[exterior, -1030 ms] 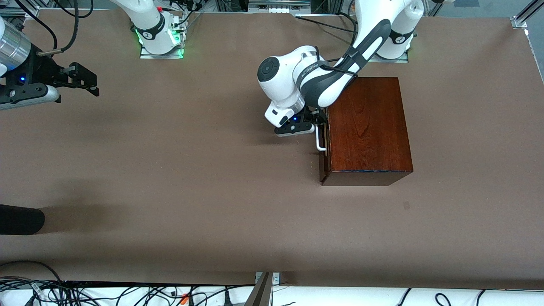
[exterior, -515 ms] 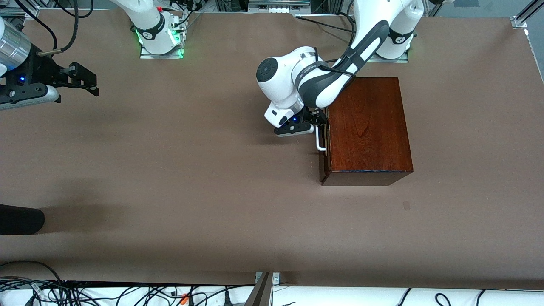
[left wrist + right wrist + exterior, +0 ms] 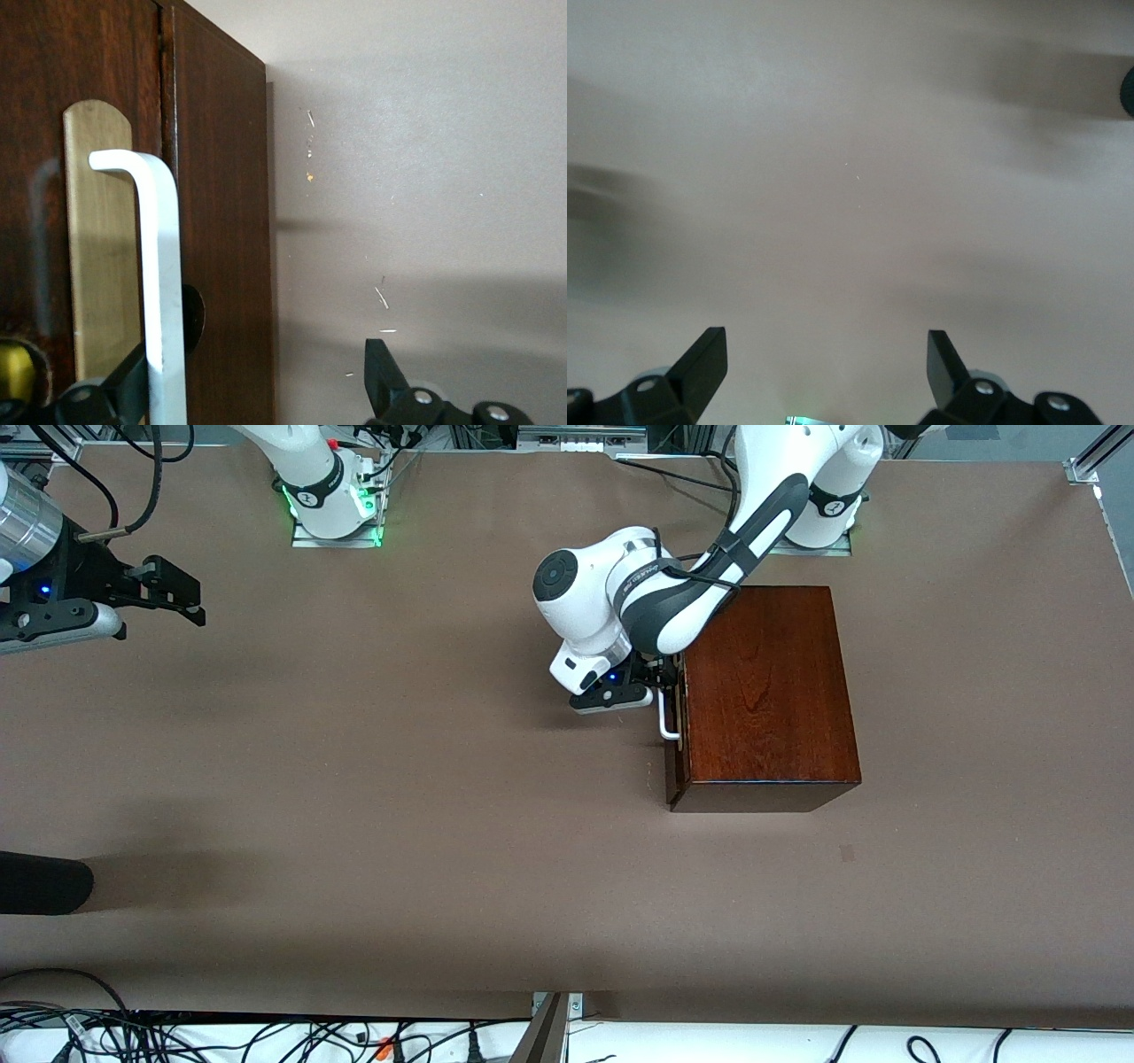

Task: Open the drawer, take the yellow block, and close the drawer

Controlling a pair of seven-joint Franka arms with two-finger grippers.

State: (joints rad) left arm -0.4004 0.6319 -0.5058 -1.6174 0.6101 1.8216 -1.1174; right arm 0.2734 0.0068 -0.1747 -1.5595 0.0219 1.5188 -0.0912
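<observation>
The dark reddish-brown box (image 3: pixel 766 691) stands near the left arm's base. Its drawer front (image 3: pixel 675 744) faces the right arm's end and looks shut. The white bar handle (image 3: pixel 666 722) sits on that front and also shows in the left wrist view (image 3: pixel 164 292). My left gripper (image 3: pixel 660 682) is open at the handle (image 3: pixel 257 385). One finger (image 3: pixel 120 390) lies against the bar and the other finger (image 3: pixel 383 376) is out past the box's side. My right gripper (image 3: pixel 190 602) is open and empty (image 3: pixel 824 363), waiting over the table's right-arm end. The yellow block shows partly through a hole in the box.
A black rounded object (image 3: pixel 44 881) lies at the table's edge at the right arm's end. Cables run along the table's edge nearest the front camera (image 3: pixel 266 1036). Bare brown table (image 3: pixel 399 779) spreads in front of the drawer.
My left arm has shifted very slightly at the handle. The box, the drawer front and the right arm have not visibly moved.
</observation>
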